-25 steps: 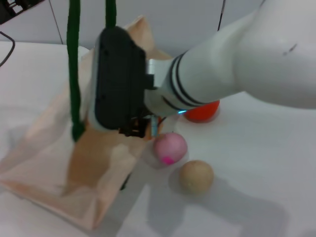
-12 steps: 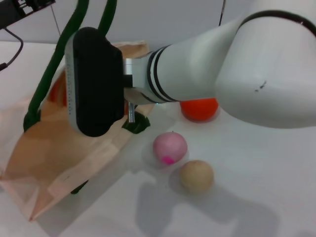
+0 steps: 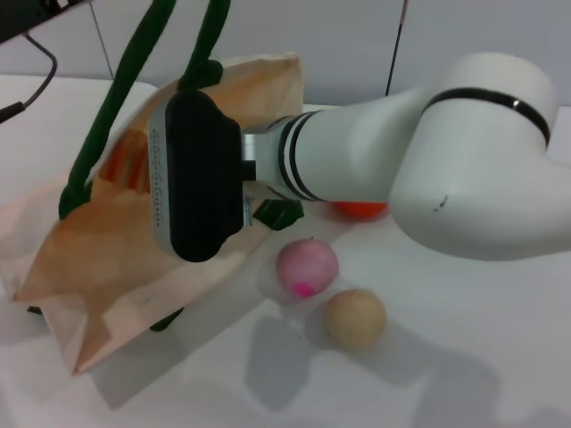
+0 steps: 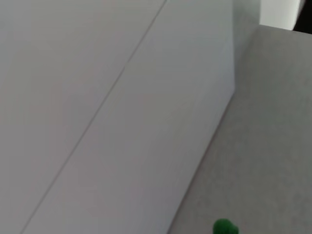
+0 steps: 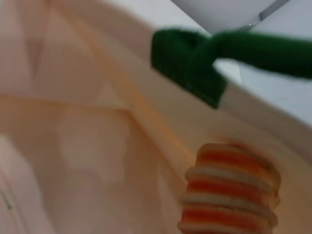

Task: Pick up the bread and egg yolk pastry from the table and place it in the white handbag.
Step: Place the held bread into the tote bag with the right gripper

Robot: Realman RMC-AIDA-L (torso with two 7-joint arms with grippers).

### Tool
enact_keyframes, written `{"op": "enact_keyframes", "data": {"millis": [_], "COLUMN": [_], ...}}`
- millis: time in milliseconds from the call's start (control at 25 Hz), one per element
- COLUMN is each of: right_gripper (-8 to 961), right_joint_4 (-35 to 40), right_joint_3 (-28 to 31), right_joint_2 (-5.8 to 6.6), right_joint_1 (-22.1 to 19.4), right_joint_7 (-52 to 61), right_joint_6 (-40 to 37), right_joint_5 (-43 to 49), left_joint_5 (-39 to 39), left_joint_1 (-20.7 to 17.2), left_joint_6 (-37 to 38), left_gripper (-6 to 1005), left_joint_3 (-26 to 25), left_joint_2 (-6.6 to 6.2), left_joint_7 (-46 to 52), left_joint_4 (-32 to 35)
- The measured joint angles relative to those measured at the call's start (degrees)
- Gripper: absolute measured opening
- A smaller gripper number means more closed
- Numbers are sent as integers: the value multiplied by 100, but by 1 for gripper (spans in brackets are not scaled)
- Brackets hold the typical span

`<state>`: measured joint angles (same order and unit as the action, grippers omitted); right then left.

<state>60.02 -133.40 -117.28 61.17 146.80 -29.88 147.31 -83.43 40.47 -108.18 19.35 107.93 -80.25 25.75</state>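
Your right gripper (image 3: 198, 189) sat at the cream cloth tote's (image 3: 107, 259) mouth, fingers hidden, can't tell. The striped orange-and-cream loaf (image 5: 229, 195) was inside; the tan pastry ball (image 3: 354, 317) lay on the table.

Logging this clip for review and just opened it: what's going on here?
The right arm's pincer is at the mouth of the white handbag, whose green handles are held up from above. The bread is already inside the bag, visible in the right wrist view. The egg yolk pastry still sits on the table, beside a pink ball, so half the job remains.
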Motion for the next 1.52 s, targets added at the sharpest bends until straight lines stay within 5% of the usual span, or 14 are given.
{"op": "enact_keyframes", "data": {"millis": [440, 720, 1160, 1280, 1520], "right_gripper": [338, 349, 604, 805, 898], "right_joint_4": [-882, -1104, -564, -300, 45], "right_joint_3": [-322, -322, -333, -280, -61], "right_joint_2": [-19, -5, 38, 52, 64], "right_joint_1": [-168, -196, -421, -535, -700], "right_joint_7": [8, 19, -1, -35, -87], "right_joint_6": [1740, 1958, 1796, 1608, 1136], "right_joint_5": [-369, -579, -748, -720, -708], "left_joint_5": [-390, -591, -603, -607, -611], "left_joint_1": [-100, -266, -424, -494, -604], "left_joint_6": [-397, -335, 26, 173, 330], "left_gripper": [121, 121, 121, 121, 121], "left_joint_3": [-62, -63, -77, -129, -287], "left_joint_2": [-12, -37, -33, -37, -40], "left_joint_7": [62, 25, -30, -55, -96], "left_joint_4": [0, 0, 3, 4, 1]}}
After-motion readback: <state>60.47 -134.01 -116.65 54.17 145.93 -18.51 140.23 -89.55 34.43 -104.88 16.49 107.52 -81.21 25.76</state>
